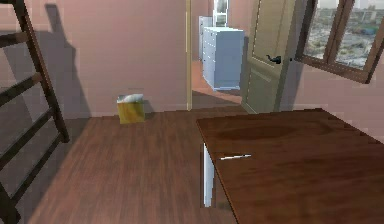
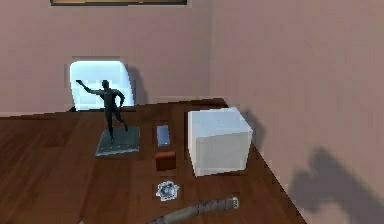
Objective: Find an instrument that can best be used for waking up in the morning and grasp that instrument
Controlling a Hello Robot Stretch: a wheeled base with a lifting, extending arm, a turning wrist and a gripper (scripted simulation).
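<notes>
We cannot tell the claw's state, but on the dark wooden table point(image 2: 40, 150) we spot a small round silvery thing point(image 2: 167, 189) between a brown box point(image 2: 164, 159) and a bat-like stick point(image 2: 195, 208).

The forward view looks ahead and somewhat down over the wood floor point(image 1: 130, 160) toward an open doorway point(image 1: 215, 58), with a dark table point(image 1: 300, 165) close at its lower right. The arm side view looks down from near onto a like dark tabletop point(image 2: 50, 165) backed by a pink wall point(image 2: 290, 60).
</notes>
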